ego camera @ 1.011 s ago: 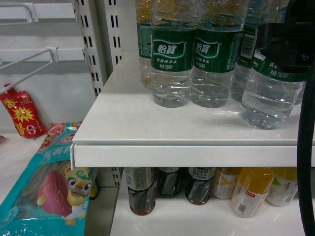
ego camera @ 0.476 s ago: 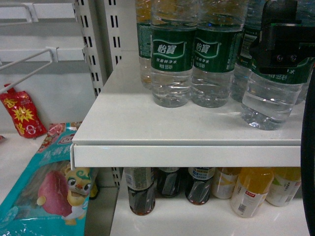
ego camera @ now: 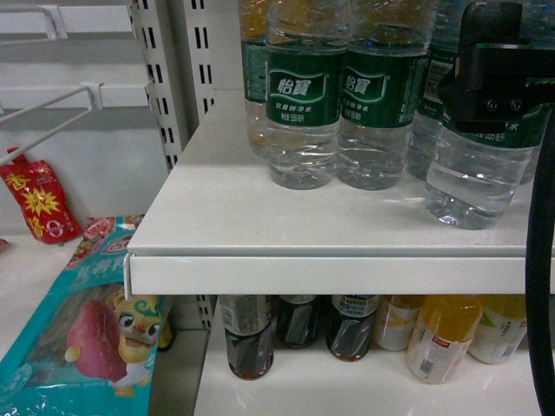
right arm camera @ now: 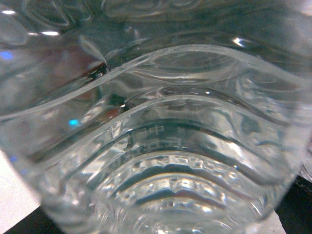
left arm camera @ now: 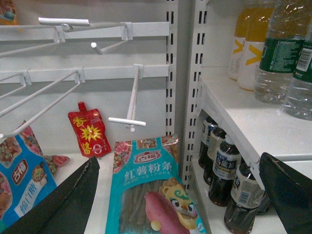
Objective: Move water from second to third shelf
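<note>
Several clear ribbed water bottles with dark green labels stand on the white shelf. The front right water bottle rests with its base on the shelf near the front edge. My black right gripper grips it at label height, and its ribbed body fills the right wrist view, hiding the fingers. Two more water bottles stand to its left. My left gripper is open and empty, low beside the shelf unit, above a teal packet.
Dark tea bottles and yellow drink bottles fill the shelf below. Left of the upright lie a teal snack packet and a red sachet. White peg hooks jut out there. Yellow bottles stand behind the water.
My right gripper shifted slightly left and the front right water bottle hardly moved. The other bottles have not moved.
</note>
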Tool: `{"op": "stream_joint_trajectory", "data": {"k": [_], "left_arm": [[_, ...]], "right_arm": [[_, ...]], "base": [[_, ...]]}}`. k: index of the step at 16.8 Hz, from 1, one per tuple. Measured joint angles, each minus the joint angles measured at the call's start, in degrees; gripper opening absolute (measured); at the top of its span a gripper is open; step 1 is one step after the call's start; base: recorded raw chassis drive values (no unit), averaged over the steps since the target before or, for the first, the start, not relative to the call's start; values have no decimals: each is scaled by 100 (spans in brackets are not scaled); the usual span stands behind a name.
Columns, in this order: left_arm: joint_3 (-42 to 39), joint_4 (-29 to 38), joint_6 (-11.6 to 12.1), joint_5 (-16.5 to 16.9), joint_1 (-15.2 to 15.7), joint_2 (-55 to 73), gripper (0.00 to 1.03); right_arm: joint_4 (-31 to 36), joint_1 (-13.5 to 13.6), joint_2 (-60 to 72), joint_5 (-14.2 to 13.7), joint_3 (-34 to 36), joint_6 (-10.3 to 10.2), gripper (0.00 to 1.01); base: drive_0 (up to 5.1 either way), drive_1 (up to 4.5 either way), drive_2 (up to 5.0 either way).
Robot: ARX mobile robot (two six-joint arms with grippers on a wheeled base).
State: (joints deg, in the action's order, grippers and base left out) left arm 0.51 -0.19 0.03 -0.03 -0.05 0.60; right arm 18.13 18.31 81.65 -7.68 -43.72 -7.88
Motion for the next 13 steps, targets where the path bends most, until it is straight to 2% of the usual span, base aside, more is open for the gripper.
{"op": "stream_joint_trajectory", "data": {"k": [6,9,13], "left_arm": [[0,0,0,0,0,0,98],[0,-2,0,0,0,0,98],[0,0,0,0,0,0,98]], "right_arm": [[-262,0,-584,205,238,0,98],[-531,-81,-1314,415,686,28,98],[-634,-118,-1585,485,822,44,98]], "base": [[0,0,0],[0,0,0],[0,0,0]]}}
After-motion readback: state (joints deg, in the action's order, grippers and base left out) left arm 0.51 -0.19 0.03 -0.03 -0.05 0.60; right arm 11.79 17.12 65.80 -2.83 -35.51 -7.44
